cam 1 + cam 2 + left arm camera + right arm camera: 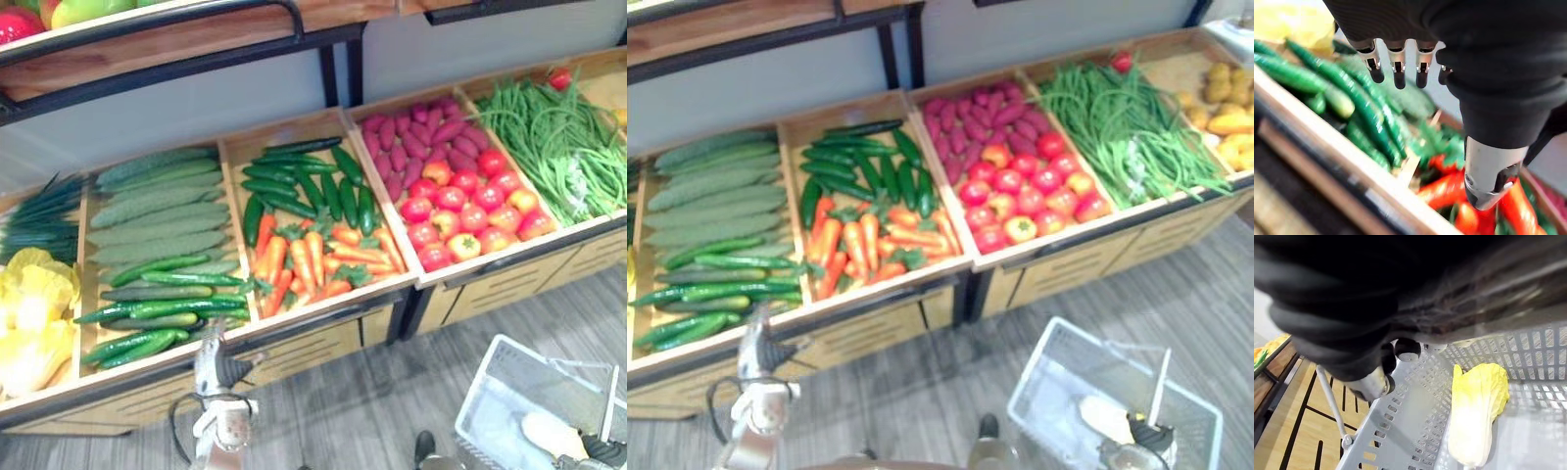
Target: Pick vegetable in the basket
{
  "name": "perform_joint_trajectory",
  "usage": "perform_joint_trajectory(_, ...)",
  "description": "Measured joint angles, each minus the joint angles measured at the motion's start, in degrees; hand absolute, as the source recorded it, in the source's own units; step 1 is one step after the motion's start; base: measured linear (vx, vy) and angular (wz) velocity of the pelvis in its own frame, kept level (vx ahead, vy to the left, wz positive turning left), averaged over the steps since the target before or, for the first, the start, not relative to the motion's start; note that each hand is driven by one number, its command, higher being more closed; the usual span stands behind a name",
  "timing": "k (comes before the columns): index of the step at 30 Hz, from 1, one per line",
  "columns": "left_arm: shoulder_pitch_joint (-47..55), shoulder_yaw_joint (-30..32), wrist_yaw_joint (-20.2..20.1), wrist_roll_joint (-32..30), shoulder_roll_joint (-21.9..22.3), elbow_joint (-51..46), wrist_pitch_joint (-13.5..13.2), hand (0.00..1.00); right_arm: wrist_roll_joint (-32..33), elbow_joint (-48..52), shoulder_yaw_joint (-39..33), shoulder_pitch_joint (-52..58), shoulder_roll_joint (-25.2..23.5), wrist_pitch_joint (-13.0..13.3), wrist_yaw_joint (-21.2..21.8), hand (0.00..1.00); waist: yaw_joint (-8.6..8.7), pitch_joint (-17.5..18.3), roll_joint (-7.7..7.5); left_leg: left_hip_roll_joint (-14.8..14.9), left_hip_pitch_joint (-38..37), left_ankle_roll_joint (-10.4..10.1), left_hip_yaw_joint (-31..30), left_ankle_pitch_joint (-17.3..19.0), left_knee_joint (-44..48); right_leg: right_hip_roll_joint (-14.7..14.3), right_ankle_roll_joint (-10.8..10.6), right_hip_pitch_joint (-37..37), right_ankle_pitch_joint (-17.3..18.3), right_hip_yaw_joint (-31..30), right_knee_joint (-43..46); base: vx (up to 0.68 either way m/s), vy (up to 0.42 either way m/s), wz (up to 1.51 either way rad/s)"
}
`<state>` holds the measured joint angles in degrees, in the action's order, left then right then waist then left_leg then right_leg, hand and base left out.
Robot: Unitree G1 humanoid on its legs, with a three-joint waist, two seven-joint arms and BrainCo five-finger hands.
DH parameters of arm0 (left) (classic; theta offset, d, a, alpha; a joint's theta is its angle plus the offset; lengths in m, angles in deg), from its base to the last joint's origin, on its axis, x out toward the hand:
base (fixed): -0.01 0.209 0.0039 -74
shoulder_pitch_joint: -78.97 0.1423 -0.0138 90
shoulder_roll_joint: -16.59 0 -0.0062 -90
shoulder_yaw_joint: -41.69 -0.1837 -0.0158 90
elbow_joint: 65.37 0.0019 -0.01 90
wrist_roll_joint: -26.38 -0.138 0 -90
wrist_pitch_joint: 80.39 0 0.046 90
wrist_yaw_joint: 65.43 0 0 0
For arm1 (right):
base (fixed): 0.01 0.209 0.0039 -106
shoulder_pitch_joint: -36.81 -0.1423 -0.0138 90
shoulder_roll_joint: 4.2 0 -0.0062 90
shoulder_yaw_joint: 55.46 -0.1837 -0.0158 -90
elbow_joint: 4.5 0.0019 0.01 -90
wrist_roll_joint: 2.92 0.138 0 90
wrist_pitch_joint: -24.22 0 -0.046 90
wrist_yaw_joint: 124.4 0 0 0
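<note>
A grey plastic basket (490,387) hangs low at the right with one pale napa cabbage (1476,416) lying in it. My right hand (600,451) is at its near side, fingers curled by the thin metal handle (1330,401). My left hand (217,364) hovers at the front edge of the produce stand, over the dark green cucumbers (157,313). In the left wrist view its fingers (1399,66) are straight and hold nothing, with the cucumbers (1359,105) and carrots (1449,188) just past them.
The wooden stand (323,313) holds compartments of napa cabbages (34,313), pale gourds (157,211), cucumbers over carrots (313,259), purple sweet potatoes (421,132), tomatoes (465,211), green beans (558,142) and potatoes (1225,98). A shelf (196,39) hangs above it.
</note>
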<state>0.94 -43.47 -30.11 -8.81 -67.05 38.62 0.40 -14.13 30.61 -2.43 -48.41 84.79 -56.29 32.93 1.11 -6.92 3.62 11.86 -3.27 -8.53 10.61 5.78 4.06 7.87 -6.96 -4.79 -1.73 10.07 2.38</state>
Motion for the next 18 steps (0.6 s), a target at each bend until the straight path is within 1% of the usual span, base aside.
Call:
perform_joint_trajectory(1,0.86,0.13,1.28,-0.11,-0.01,-3.64,-0.44,0.00,0.00,-0.48,0.03,0.33,0.51,-0.01,0.02,1.00,0.06,0.50,0.75,-0.49,0.17,-0.14,0.06,2.25,-0.10,0.34,-0.68,0.01,-1.33,-0.45,-1.50,-0.06,0.232,-0.15)
perform_joint_trajectory(2,1.11,0.41,1.89,-0.18,-0.05,-5.25,-0.63,0.00,0.01,-0.67,0.09,0.43,0.62,-0.01,0.02,1.00,0.05,0.51,0.75,-0.82,0.27,-0.31,0.25,2.97,-0.22,0.62,-1.04,0.04,-2.16,-0.86,-2.44,-0.07,0.225,-0.28)
perform_joint_trajectory(3,1.45,1.91,2.79,-0.87,-0.09,-7.81,-0.78,0.00,0.00,-1.48,1.01,0.40,0.58,-0.02,0.14,1.00,-0.28,0.61,-0.15,-2.32,0.50,0.31,1.32,3.29,0.09,1.85,-1.05,0.07,-3.76,-1.76,-4.31,-0.07,0.183,-0.28)
perform_joint_trajectory(4,1.43,3.31,3.39,-1.28,-0.25,-9.46,-0.78,0.00,0.00,-1.83,1.84,0.39,0.58,-0.14,0.32,1.00,-0.24,0.91,-0.77,-3.37,0.94,0.87,1.67,3.61,0.22,3.07,-1.83,0.06,-4.70,-2.37,-5.53,-0.07,0.160,-0.24)
perform_joint_trajectory(6,1.34,4.46,4.14,-1.44,-0.83,-11.57,-0.70,0.00,0.00,-1.87,2.85,0.91,0.61,-0.77,0.46,1.00,-0.08,1.04,-0.98,-4.72,1.06,1.42,2.19,3.91,0.33,4.30,-2.61,0.06,-5.32,-2.91,-6.51,-0.03,0.107,-0.10)
perform_joint_trajectory(7,1.28,4.67,4.24,-1.43,-1.40,-12.96,-0.55,0.00,-0.01,-1.86,3.78,1.31,0.61,-1.21,0.57,1.00,0.15,1.13,-0.86,-5.16,1.06,1.57,2.40,4.00,0.33,4.67,-2.74,0.04,-5.42,-3.11,-6.78,0.00,0.075,-0.08)
perform_joint_trajectory(9,0.52,4.65,4.00,-1.44,-2.22,-13.76,-0.55,0.00,-0.01,-1.83,3.95,1.33,0.83,-1.55,0.74,1.00,0.40,1.26,-0.81,-5.45,1.04,1.66,2.58,4.10,0.35,4.70,-2.84,0.00,-5.49,-3.17,-7.12,0.04,0.030,-0.05)
perform_joint_trajectory(13,-4.05,4.56,-0.11,-0.92,-2.31,-12.44,-0.13,0.00,-0.07,-1.62,5.75,0.98,1.38,-1.72,1.54,1.00,0.54,1.70,-0.34,-4.86,0.95,1.62,2.67,4.10,0.18,3.90,-2.75,-0.06,-5.99,-2.94,-7.84,0.06,-0.020,-0.02)
perform_joint_trajectory(14,-6.16,4.52,-2.23,0.69,-2.31,-10.99,-0.07,0.00,-0.11,-1.25,6.32,0.74,1.96,-1.86,2.38,1.00,0.60,1.74,-0.27,-4.77,0.94,1.62,2.64,4.10,0.19,3.82,-2.70,-0.06,-6.02,-2.82,-7.93,0.06,-0.036,0.01)
perform_joint_trajectory(15,-7.11,4.56,-3.01,1.60,-2.31,-10.10,0.09,0.00,-0.11,-0.87,6.37,0.58,2.16,-1.93,2.63,1.00,0.66,1.75,-0.26,-4.76,0.93,1.62,2.65,4.10,0.19,3.81,-2.67,-0.05,-6.05,-2.82,-7.99,0.03,-0.029,0.00)
perform_joint_trajectory(17,-10.12,4.63,-6.11,6.67,-2.34,-6.89,1.81,0.00,-0.32,1.70,6.44,0.43,2.55,-2.26,3.30,1.00,1.04,1.78,-0.22,-4.82,0.91,1.62,2.68,4.10,0.20,3.86,-2.63,-0.05,-6.08,-2.81,-8.06,0.00,0.000,0.00)
perform_joint_trajectory(18,-10.79,4.71,-6.84,8.10,-2.37,-5.95,2.40,0.00,-0.40,2.43,6.48,0.38,2.61,-2.61,3.35,1.00,1.22,1.78,-0.22,-4.85,0.91,1.62,2.68,4.10,0.20,3.89,-2.63,-0.04,-6.08,-2.80,-8.06,0.00,0.000,0.00)
